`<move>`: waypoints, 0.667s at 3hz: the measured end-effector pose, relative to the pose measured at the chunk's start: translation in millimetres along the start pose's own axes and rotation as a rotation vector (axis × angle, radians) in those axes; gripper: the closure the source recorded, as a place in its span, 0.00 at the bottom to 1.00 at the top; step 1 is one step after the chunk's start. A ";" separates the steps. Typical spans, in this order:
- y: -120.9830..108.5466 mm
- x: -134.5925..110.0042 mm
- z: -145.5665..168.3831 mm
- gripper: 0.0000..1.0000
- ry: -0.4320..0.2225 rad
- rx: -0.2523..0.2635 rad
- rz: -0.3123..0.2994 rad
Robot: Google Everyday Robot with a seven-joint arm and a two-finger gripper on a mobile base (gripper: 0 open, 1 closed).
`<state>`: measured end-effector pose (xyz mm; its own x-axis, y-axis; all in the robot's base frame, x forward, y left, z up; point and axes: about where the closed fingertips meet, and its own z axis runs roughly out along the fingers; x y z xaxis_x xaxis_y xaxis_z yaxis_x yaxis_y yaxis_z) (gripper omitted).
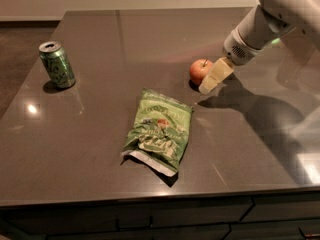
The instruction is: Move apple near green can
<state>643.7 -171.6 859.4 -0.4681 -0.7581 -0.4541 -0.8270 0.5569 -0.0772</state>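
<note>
The small red-orange apple (200,71) sits on the dark table (100,184), right of centre. The green can (57,64) stands upright at the far left, well apart from the apple. My gripper (214,77) comes down from the white arm (270,19) at the upper right. Its cream tip is in front of the apple's right side, just above the tabletop. The gripper holds nothing that I can see.
A flat, crinkled green chip bag (159,130) lies on the table between the apple and the front edge, slightly left of the apple. The table's front edge runs along the bottom, with dark cabinet fronts (150,219) below. The floor lies beyond the left edge.
</note>
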 end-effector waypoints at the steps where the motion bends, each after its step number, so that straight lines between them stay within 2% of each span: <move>1: -1.4 -8.9 7.2 0.00 -0.022 -0.012 -0.008; 2: -1.4 -17.1 15.5 0.00 -0.037 -0.025 -0.025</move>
<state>657.7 -154.1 853.6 -0.4358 -0.7580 -0.4853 -0.8458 0.5292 -0.0670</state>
